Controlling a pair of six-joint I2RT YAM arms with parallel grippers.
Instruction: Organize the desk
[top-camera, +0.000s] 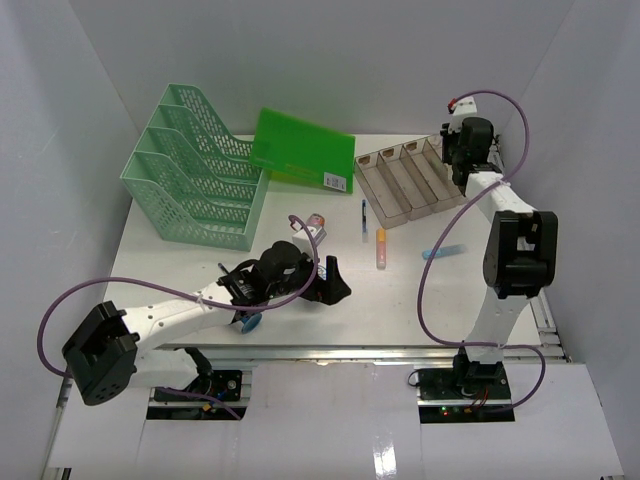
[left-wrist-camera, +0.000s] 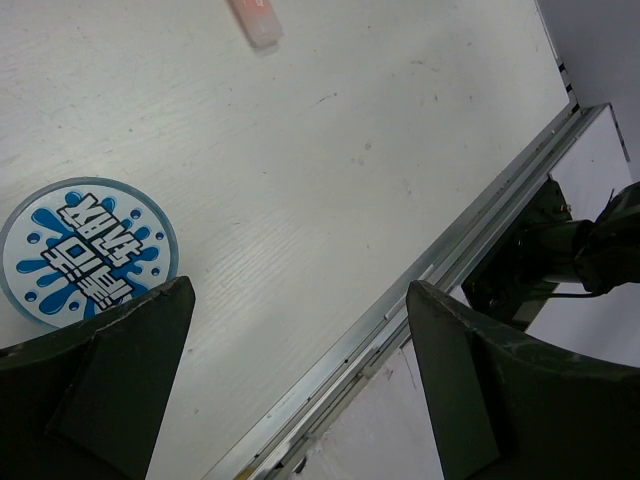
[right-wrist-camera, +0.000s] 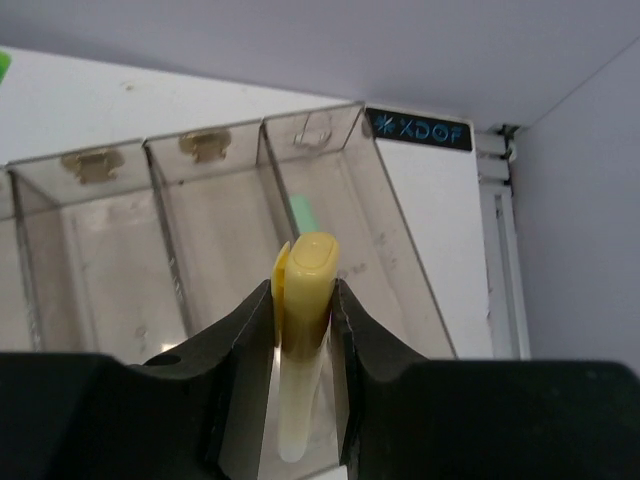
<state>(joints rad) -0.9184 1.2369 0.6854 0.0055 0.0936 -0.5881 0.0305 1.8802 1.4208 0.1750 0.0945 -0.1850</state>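
The white desk (top-camera: 170, 260) carries scattered stationery. My right gripper (top-camera: 463, 160) is shut on a yellow marker (right-wrist-camera: 307, 275) and holds it upright over the rightmost compartment of the clear tray (top-camera: 405, 182). In the right wrist view (right-wrist-camera: 303, 292) a green pen (right-wrist-camera: 303, 212) lies in that compartment. My left gripper (top-camera: 335, 282) is open and empty, well above the desk's front middle. In the left wrist view (left-wrist-camera: 300, 300) its jaws stand wide apart above the front rail (left-wrist-camera: 470, 240). A round blue-and-white disc (left-wrist-camera: 85, 250) lies just left of them.
A mint-green mesh rack (top-camera: 195, 180) stands back left with a green folder (top-camera: 300, 150) leaning beside it. A blue pen (top-camera: 363, 215), an orange-pink marker (top-camera: 381, 248), a small light-blue item (top-camera: 435, 252) and a small tube (top-camera: 316, 225) lie mid-desk.
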